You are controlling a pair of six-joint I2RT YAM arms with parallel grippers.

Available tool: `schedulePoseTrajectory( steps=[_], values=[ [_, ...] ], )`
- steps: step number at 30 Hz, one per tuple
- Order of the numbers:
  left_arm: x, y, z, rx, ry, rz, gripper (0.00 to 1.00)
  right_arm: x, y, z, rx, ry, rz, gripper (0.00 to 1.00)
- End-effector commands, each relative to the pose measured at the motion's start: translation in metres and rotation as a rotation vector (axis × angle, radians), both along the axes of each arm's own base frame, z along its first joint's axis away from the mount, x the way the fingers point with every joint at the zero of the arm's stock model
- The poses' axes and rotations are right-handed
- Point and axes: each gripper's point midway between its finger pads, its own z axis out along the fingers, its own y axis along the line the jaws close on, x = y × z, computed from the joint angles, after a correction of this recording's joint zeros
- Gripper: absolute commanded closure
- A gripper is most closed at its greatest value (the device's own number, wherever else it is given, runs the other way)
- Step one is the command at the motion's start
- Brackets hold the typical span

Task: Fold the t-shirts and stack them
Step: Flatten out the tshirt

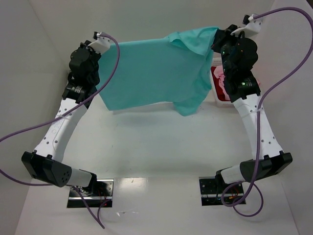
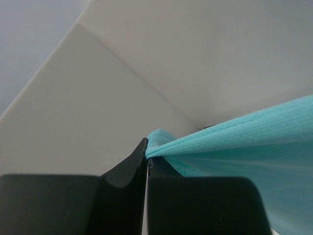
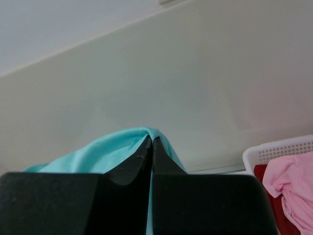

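From above, the teal t-shirt (image 1: 151, 73) hangs in the air just left of the white basket (image 1: 223, 101), spread between the two arms and clear of the table (image 1: 156, 147). The left gripper (image 1: 105, 51) pinches the edge far from the basket. The right gripper (image 1: 218, 40) pinches the edge on the basket side, where a sleeve or loose fold bunches and droops lower than the rest. In the basket, half hidden behind the right arm, I can make out a pink t-shirt (image 1: 221, 77) over a dark red t-shirt (image 1: 218, 90). The left wrist camera shows its two black fingers pressed together with a thin ridge of teal cloth caught at the tips, the fabric running taut toward the basket side. The right wrist camera shows much the same: fingers clamped tight, teal cloth humped over the tips, and the basket's rim with pink and red cloth just beyond. I judge this to be the laying-out step, with the shirt held up and not yet spread. To do it well, both arms ought to come down together with the top edge level and lightly stretched, so the hanging hem meets the table first and the body rolls out flat behind it. The bunched corner nearest the basket looks likely to land folded under, so it wants a smoothing tug before any fold. Neither grip should let go until the cloth lies flat.
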Motion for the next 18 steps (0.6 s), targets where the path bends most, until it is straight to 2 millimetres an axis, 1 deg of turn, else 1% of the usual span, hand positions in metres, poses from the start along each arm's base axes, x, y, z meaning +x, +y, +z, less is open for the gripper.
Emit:
schedulePoseTrajectory(
  steps=[1, 2, 3, 4, 5, 6, 7, 8, 10, 11, 12, 13, 14, 15, 16, 17, 18],
  values=[
    [-0.022, 0.017, 0.057, -0.035, -0.190, 0.084, 1.00, -0.033, -0.022, 0.044, 0.040, -0.135, -0.051, 1.00],
    [-0.019, 0.016, 0.059, -0.034, -0.195, 0.075, 1.00, -0.031, -0.024, 0.045, 0.040, -0.122, -0.061, 1.00],
    [-0.018, 0.016, 0.063, -0.022, -0.196, 0.078, 1.00, -0.024, -0.023, 0.036, 0.019, -0.075, -0.064, 1.00],
    [-0.020, 0.018, 0.074, -0.032, -0.220, 0.088, 1.00, -0.027, -0.022, 0.043, 0.020, -0.090, -0.056, 1.00],
    [-0.013, 0.014, 0.071, -0.015, -0.204, 0.091, 1.00, -0.027, -0.018, 0.043, 0.014, -0.092, -0.037, 1.00],
    [-0.014, 0.017, 0.073, -0.003, -0.200, 0.115, 1.00, -0.033, -0.019, 0.044, 0.024, -0.097, -0.034, 1.00],
    [-0.016, 0.017, 0.079, -0.009, -0.219, 0.116, 1.00, -0.043, -0.020, 0.050, 0.028, -0.129, -0.025, 1.00],
    [-0.015, 0.019, 0.081, -0.004, -0.216, 0.130, 1.00, -0.050, -0.021, 0.055, 0.031, -0.142, -0.025, 1.00],
    [-0.017, 0.019, 0.087, -0.010, -0.237, 0.131, 1.00, -0.059, -0.025, 0.059, 0.046, -0.143, -0.030, 1.00],
    [-0.017, 0.019, 0.087, -0.019, -0.240, 0.129, 1.00, -0.059, -0.024, 0.056, 0.044, -0.132, -0.030, 1.00],
    [-0.023, 0.021, 0.093, -0.026, -0.263, 0.129, 1.00, -0.067, -0.024, 0.062, 0.053, -0.149, -0.019, 1.00],
    [-0.022, 0.020, 0.093, -0.039, -0.269, 0.127, 1.00, -0.072, -0.025, 0.066, 0.056, -0.160, -0.018, 1.00],
    [-0.028, 0.022, 0.098, -0.043, -0.282, 0.127, 1.00, -0.081, -0.027, 0.073, 0.060, -0.179, -0.018, 1.00],
    [-0.034, 0.021, 0.106, -0.057, -0.302, 0.109, 1.00, -0.081, -0.027, 0.073, 0.060, -0.179, -0.018, 1.00],
    [-0.037, 0.021, 0.109, -0.069, -0.317, 0.098, 1.00, -0.085, -0.028, 0.073, 0.059, -0.177, -0.018, 1.00],
    [-0.044, 0.022, 0.111, -0.069, -0.318, 0.098, 1.00, -0.085, -0.028, 0.070, 0.056, -0.163, -0.018, 1.00],
    [-0.046, 0.023, 0.110, -0.080, -0.323, 0.095, 1.00, -0.091, -0.028, 0.074, 0.056, -0.177, -0.010, 1.00]
  ],
)
